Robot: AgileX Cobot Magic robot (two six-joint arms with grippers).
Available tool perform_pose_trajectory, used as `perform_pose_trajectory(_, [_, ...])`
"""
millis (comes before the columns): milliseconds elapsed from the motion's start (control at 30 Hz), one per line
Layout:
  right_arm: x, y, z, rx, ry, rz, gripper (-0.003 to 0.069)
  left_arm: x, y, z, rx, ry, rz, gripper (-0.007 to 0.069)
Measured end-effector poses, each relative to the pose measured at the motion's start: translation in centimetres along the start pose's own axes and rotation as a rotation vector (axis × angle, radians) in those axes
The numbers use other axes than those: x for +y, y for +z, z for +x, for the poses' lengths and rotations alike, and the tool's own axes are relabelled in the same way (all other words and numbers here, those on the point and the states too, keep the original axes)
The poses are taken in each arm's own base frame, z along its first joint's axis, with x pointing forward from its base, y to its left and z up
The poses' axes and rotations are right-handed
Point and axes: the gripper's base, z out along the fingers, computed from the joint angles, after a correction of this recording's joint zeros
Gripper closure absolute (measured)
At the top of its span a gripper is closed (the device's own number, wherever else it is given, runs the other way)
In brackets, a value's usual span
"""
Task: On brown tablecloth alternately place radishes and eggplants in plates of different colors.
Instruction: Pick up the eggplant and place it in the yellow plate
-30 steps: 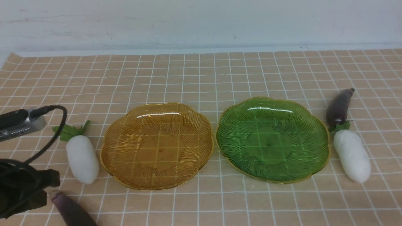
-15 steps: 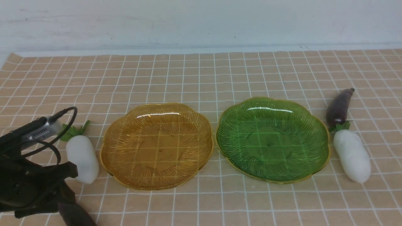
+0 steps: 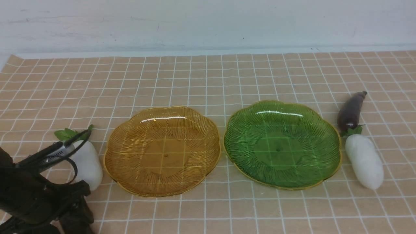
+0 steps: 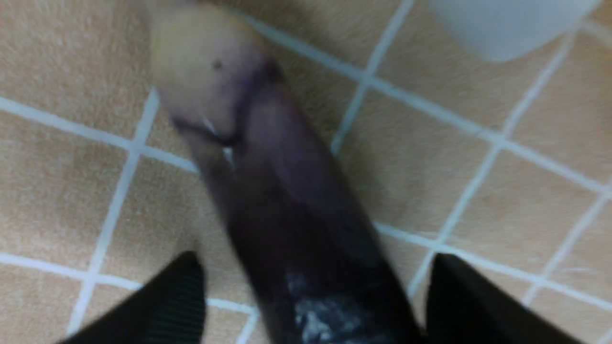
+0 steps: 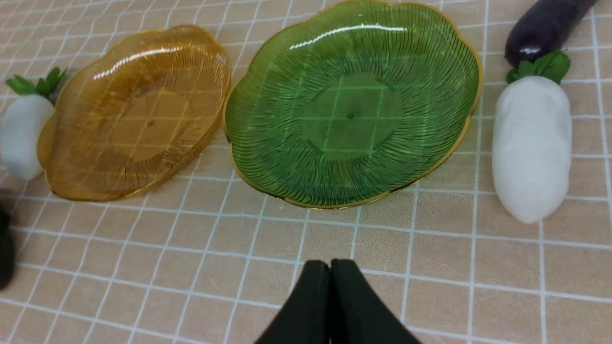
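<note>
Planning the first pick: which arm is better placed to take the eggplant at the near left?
Left. The left gripper, open, straddles that eggplant. The right gripper is shut, near the green plate, well away from it.

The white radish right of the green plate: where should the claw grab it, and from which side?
Take the radish by its thick white middle, probably from above, closing across its width. It lies flat, pointing roughly away from the robot; its leafy end is by the eggplant, and the green plate sits close beside it.
</note>
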Motion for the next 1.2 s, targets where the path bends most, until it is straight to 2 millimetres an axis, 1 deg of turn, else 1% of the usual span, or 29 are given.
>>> perform_pose_trajectory(33, [-0.1, 0.3, -0.2, 0.004, 0.023, 0.002, 0.0674, 0.2, 0.4, 0.0, 0.03, 0.01, -0.018, 0.0153])
perform_pose_trajectory(67, [-0.2, 0.6, -0.4, 0.014, 0.036, 0.003, 0.0674, 0.3, 0.5, 0.1, 0.045, 0.016, -0.025, 0.0208])
perform_pose_trajectory(100, [-0.3, 1.1, -0.7, 0.037, 0.055, 0.006, 0.0674, 0.5, 0.5, 0.2, 0.061, 0.036, -0.045, 0.0305])
perform_pose_trajectory(133, [-0.3, 1.2, -0.9, 0.044, 0.062, 0.007, 0.0674, 0.5, 0.5, 0.3, 0.068, 0.045, -0.052, 0.0326])
perform_pose_trajectory(167, [-0.3, 1.3, -1.0, 0.048, 0.064, 0.008, 0.0674, 0.6, 0.5, 0.3, 0.069, 0.051, -0.057, 0.0337])
perform_pose_trajectory(200, [-0.4, 1.7, -1.5, 0.072, 0.072, 0.01, 0.0674, 0.7, 0.4, 0.3, 0.08, 0.071, -0.074, 0.0358])
perform_pose_trajectory(267, [-0.6, 2.7, -3.1, 0.123, 0.09, 0.025, 0.0674, 0.9, 0.2, 0.5, 0.105, 0.099, -0.1, 0.0363])
perform_pose_trajectory(367, [-0.7, 3.0, -4.4, 0.132, 0.075, 0.045, 0.0674, 0.9, -0.3, 0.8, 0.125, 0.118, -0.112, 0.0364])
perform_pose_trajectory(433, [-1.2, 3.7, -6.8, 0.147, 0.062, 0.102, 0.0674, 0.4, -2.0, 1.2, 0.128, 0.145, -0.098, 0.0365])
perform_pose_trajectory(467, [-1.3, 3.8, -6.9, 0.148, 0.068, 0.107, 0.0674, 0.3, -2.3, 1.3, 0.124, 0.15, -0.093, 0.0365])
perform_pose_trajectory(500, [-1.6, 4.3, -7.9, 0.165, 0.075, 0.137, 0.0674, -0.1, -3.2, 1.5, 0.115, 0.176, -0.077, 0.0365])
perform_pose_trajectory(567, [-2.0, 4.9, -9.2, 0.171, 0.083, 0.185, 0.0674, -1.4, -5.0, 1.8, 0.053, 0.264, -0.037, 0.0365])
perform_pose_trajectory(600, [-2.2, 5.2, -9.5, 0.181, 0.092, 0.197, 0.0674, -2.0, -5.6, 1.9, 0.03, 0.295, -0.021, 0.0366])
perform_pose_trajectory(633, [-2.5, 5.5, -10.3, 0.18, 0.091, 0.223, 0.0674, -2.9, -6.4, 2.0, -0.004, 0.348, 0.001, 0.0366])
perform_pose_trajectory(667, [-3.2, 6.9, -11.9, 0.194, 0.108, 0.271, 0.0673, -5.1, -8.0, 1.9, -0.081, 0.46, 0.05, 0.0366])
perform_pose_trajectory(700, [-3.9, 8.2, -12.9, 0.212, 0.124, 0.298, 0.0671, -6.4, -8.7, 1.7, -0.118, 0.513, 0.073, 0.0366])
perform_pose_trajectory(733, [-4.5, 9.1, -13.9, 0.216, 0.14, 0.311, 0.0671, -7.7, -9.3, 1.6, -0.148, 0.557, 0.094, 0.0366])
perform_pose_trajectory(800, [-6.0, 11.6, -15.4, 0.245, 0.169, 0.332, 0.067, -10.8, -10.3, 1.0, -0.2, 0.648, 0.138, 0.0366])
perform_pose_trajectory(867, [-6.9, 13.5, -16.2, 0.263, 0.18, 0.34, 0.067, -12.7, -10.1, 0.2, -0.225, 0.687, 0.157, 0.0367])
perform_pose_trajectory(933, [-7.8, 15.8, -17.1, 0.273, 0.18, 0.35, 0.0664, -14.8, -9.2, -1.3, -0.244, 0.736, 0.167, 0.0366])
perform_pose_trajectory(967, [-8.2, 16.6, -17.1, 0.28, 0.179, 0.353, 0.0659, -15.3, -9.0, -1.6, -0.251, 0.745, 0.169, 0.0366])
perform_pose_trajectory(1033, [-9.1, 18.9, -17.7, 0.282, 0.173, 0.363, 0.0636, -16.2, -7.8, -2.9, -0.249, 0.763, 0.164, 0.0366])
perform_pose_trajectory(1067, [-9.8, 20.5, -17.8, 0.288, 0.171, 0.369, 0.0615, -16.6, -6.9, -3.6, -0.246, 0.765, 0.159, 0.0365])
perform_pose_trajectory(1100, [-10.3, 21.7, -17.9, 0.294, 0.172, 0.37, 0.0595, -16.9, -5.4, -4.5, -0.233, 0.76, 0.149, 0.0361])
perform_pose_trajectory(1133, [-10.9, 23.2, -17.7, 0.308, 0.175, 0.372, 0.0567, -17.1, -4.7, -5.1, -0.235, 0.758, 0.145, 0.0353])
perform_pose_trajectory(1167, [-11.5, 24.6, -17.6, 0.322, 0.179, 0.374, 0.0538, -17.1, -3.5, -5.6, -0.226, 0.754, 0.133, 0.0337])
perform_pose_trajectory(1200, [-11.8, 25.3, -17.6, 0.322, 0.179, 0.376, 0.0512, -17.1, -3.1, -5.8, -0.22, 0.754, 0.127, 0.0328])
